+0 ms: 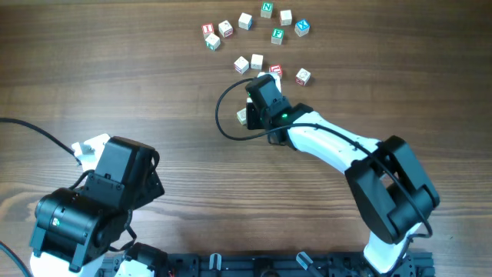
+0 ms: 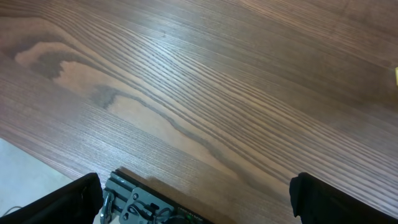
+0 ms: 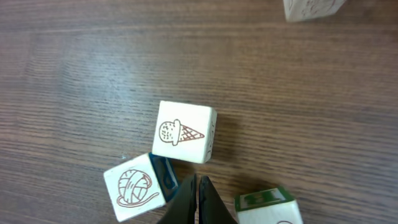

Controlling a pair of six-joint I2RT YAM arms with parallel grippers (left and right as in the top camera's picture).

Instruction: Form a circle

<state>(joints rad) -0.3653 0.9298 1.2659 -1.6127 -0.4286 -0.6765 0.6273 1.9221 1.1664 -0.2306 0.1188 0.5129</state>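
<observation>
Right gripper [image 3: 198,198] closed, empty; ice-cream cube [image 3: 184,132] just at 12 o'clock, yarn cube [image 3: 134,186] at 9.

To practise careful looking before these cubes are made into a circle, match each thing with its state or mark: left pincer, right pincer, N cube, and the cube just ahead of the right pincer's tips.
Column one:
1. left pincer
2. right pincer
3. N cube
4. cube ahead of the right pincer's tips

Column two:
a. ice-cream drawing
b. wide open
c. green letter
d. shut

Pairs: 1-b, 2-d, 3-c, 4-a.
</observation>
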